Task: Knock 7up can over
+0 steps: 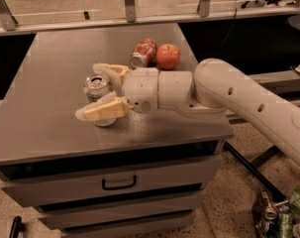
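7up can (97,85) is standing upright on the grey cabinet top (45,108), left of centre, toward the front edge. Gripper (89,91) is sitting around it, jaws spread wide: one cream finger (111,71) is reaching behind the can, the other (104,111) is crossing in front of its lower body. Contact: cannot tell. White arm (238,95) is coming in from the right. Behind the wrist, a red-orange can (142,52) is lying on its side, just beside a red apple (168,56).

Lower half of 7up can (96,83) behind end effector (88,91) finger (106,110); arm (258,108) past right edge.
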Robot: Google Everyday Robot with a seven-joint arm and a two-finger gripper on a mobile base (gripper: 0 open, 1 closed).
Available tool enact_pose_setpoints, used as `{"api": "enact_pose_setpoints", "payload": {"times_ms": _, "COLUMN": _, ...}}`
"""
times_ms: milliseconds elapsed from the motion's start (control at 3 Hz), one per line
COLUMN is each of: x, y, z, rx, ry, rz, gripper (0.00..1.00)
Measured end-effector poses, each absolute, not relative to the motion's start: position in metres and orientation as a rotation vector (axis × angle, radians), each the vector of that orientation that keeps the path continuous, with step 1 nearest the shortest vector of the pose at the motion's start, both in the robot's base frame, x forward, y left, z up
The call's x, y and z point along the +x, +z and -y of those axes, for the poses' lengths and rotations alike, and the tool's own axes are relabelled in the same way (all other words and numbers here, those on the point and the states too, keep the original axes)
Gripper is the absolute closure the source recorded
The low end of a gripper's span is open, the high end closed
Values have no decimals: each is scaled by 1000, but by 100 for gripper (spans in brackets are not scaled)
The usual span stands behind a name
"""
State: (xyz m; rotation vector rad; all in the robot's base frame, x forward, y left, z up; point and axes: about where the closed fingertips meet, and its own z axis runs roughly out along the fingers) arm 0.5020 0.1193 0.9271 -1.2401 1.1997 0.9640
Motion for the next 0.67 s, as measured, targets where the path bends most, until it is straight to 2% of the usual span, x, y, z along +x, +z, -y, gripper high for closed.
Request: {"api": "enact_pose_setpoints", "payload": {"times_ms": 667, "x": 502, "y": 934, "z": -121, "rx": -1241, "ry": 961, "rz": -1191, "gripper": 73}}
